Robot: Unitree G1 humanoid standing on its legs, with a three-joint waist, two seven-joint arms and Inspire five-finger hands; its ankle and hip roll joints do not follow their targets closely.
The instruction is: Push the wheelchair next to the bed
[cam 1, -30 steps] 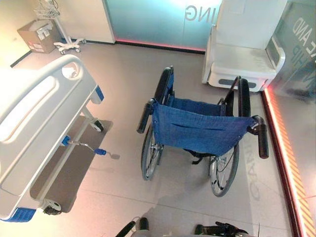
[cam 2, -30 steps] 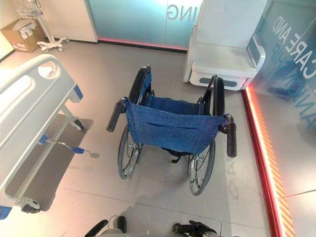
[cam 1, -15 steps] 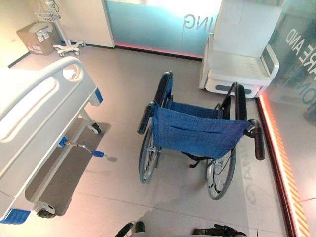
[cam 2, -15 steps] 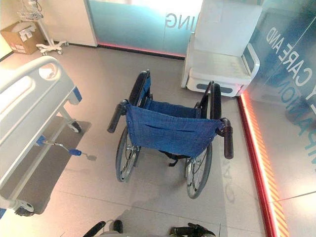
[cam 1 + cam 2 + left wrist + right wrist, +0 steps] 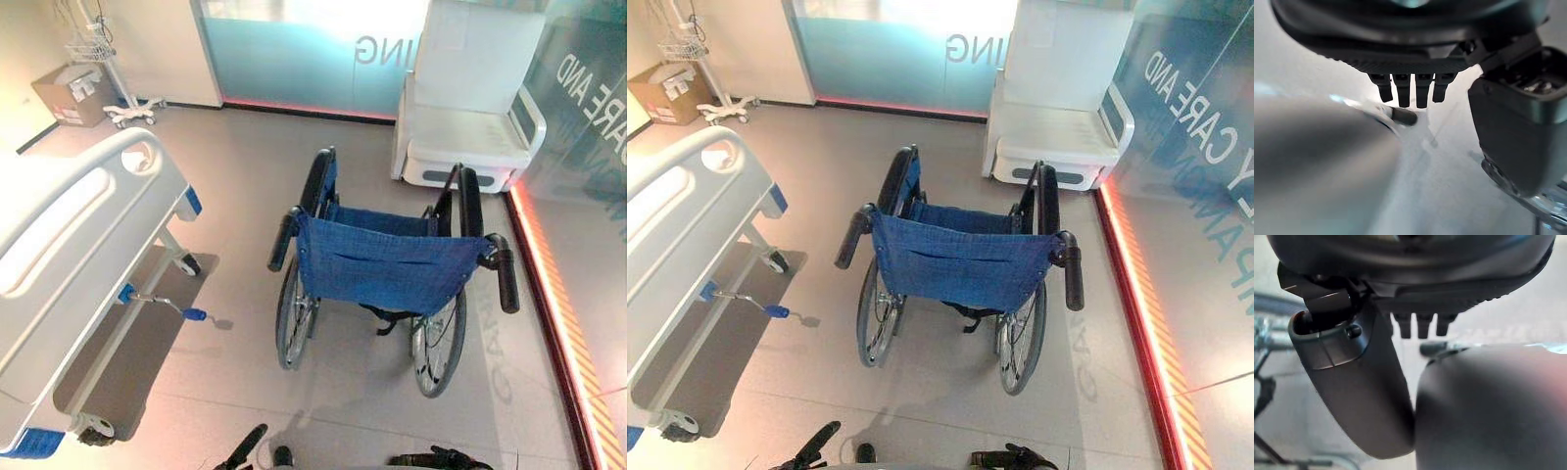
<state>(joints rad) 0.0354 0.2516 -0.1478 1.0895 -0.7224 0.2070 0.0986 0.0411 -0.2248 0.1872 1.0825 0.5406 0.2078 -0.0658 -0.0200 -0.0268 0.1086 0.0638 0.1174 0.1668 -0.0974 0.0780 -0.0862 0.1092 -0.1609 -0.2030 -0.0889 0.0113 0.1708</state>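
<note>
A wheelchair [image 5: 387,269] with a blue cloth back and black push handles stands in the middle of the floor, its back turned toward me. The left push handle [image 5: 281,240] and right push handle [image 5: 506,279] stick out at its sides. A white hospital bed [image 5: 78,225] runs along the left, about a chair's width away from the wheelchair. My left hand [image 5: 243,448] shows at the lower edge, well behind the chair, fingers [image 5: 1410,93] straight and holding nothing. My right hand [image 5: 431,458] is low at the bottom too, its fingers [image 5: 1422,328] relaxed and empty.
A white padded recliner [image 5: 470,108] stands just beyond the wheelchair by the glass wall. A red-lit strip [image 5: 554,313] edges the floor on the right. A blue-tipped crank [image 5: 194,314] juts from the bed frame. A cardboard box [image 5: 71,93] and wheeled stand [image 5: 122,108] sit far left.
The whole picture has shifted, so the camera moved; wheelchair and bed keep their places on the floor. My left hand has come up a little further into the lower edge.
</note>
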